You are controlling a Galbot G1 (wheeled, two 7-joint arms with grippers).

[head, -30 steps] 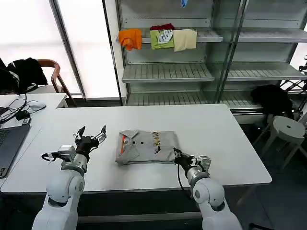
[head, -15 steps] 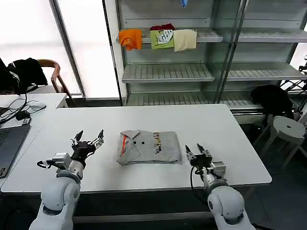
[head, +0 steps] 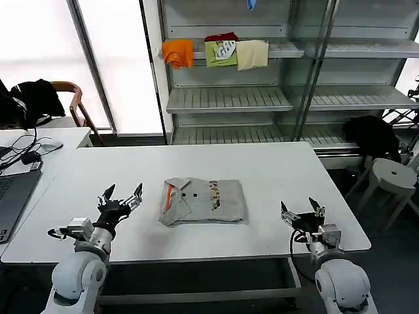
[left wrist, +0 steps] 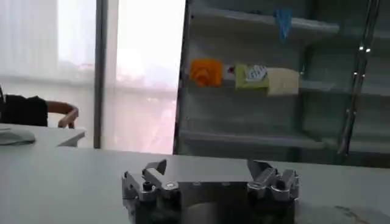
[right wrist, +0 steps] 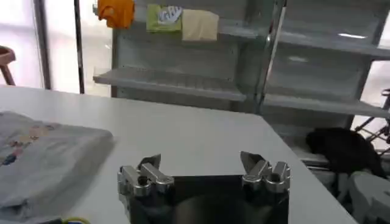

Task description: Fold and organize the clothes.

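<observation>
The clothes [head: 203, 201], a light grey T-shirt with a small multicoloured print, lie folded into a neat rectangle at the middle of the white table [head: 275, 170]. In the right wrist view the folded clothes [right wrist: 42, 158] lie off to one side of the jaws. My left gripper [head: 121, 195] hovers open over the table, to the left of the shirt and apart from it. Open too, my right gripper [head: 302, 209] is near the table's front right, well away from the shirt. Nothing is between either pair of fingers, as the left gripper [left wrist: 209, 169] and right gripper [right wrist: 201, 163] show in their wrist views.
A laptop [head: 12, 196] and cables lie on the side desk at left. Behind the table stands a metal shelf unit [head: 229, 98] with orange, green and cream garments [head: 222, 52] on it. At the right are a white stool [head: 393, 176] and a black garment [head: 370, 134].
My right gripper moved away from the shirt's front right corner and drew back to the right, still open. My left gripper pulled back slightly toward the front left. The shirt lies still.
</observation>
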